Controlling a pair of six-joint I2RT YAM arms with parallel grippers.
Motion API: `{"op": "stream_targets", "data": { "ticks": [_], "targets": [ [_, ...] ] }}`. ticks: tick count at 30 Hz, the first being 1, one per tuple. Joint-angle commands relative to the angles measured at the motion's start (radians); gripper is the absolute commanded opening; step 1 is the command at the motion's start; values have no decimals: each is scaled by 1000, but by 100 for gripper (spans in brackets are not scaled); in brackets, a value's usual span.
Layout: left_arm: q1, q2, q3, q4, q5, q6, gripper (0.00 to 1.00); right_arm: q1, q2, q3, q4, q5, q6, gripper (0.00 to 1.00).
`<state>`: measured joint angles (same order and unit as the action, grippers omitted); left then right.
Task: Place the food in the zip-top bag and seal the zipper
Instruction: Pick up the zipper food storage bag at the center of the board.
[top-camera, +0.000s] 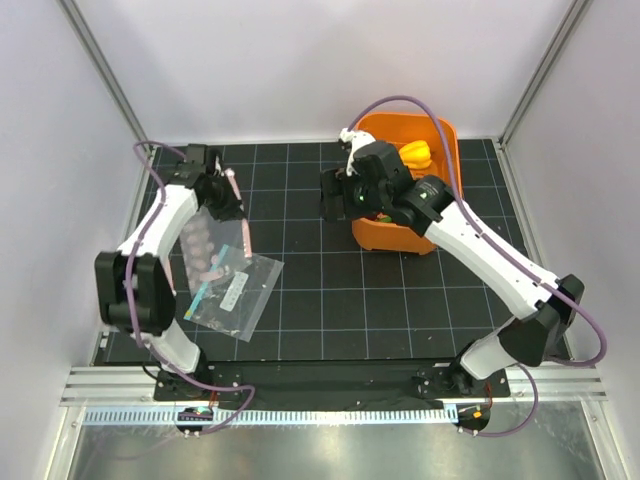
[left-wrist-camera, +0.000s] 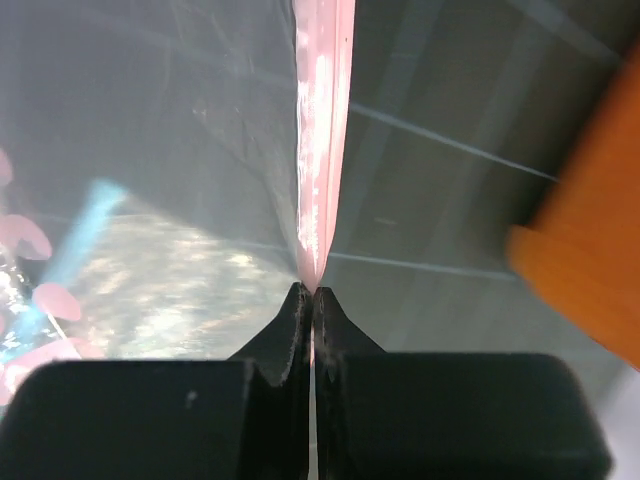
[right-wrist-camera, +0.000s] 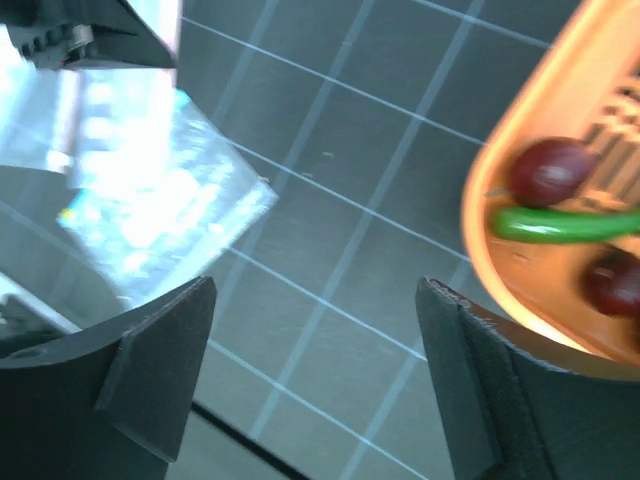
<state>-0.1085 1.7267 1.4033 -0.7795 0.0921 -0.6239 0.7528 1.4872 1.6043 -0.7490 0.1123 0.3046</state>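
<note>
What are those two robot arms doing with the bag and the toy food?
The left gripper is pinched shut on the pink zipper of the clear zip-top bag. The right gripper is open and empty, beside the orange basket. The yellow pepper, green chili and maroon pieces lie in the basket, not in the bag.

Two arms are in view: the left arm and the right arm. Two clear bags lie on the left side: the pink-strip bag and the teal-strip bag. One orange basket stands far right. It holds one yellow pepper, one green chili and two maroon pieces.
</note>
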Motion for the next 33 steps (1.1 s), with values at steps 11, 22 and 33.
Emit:
{"op": "stream_targets", "data": {
  "ticks": [11, 22, 33],
  "targets": [
    [-78, -225, -60, 468, 621, -235, 0, -138, 166, 284, 166, -474, 281, 56],
    [-204, -265, -44, 582, 586, -261, 0, -142, 262, 358, 73, -422, 311, 57],
    [-214, -308, -96, 664, 613, -273, 0, -181, 212, 329, 34, -292, 306, 50]
  ]
}}
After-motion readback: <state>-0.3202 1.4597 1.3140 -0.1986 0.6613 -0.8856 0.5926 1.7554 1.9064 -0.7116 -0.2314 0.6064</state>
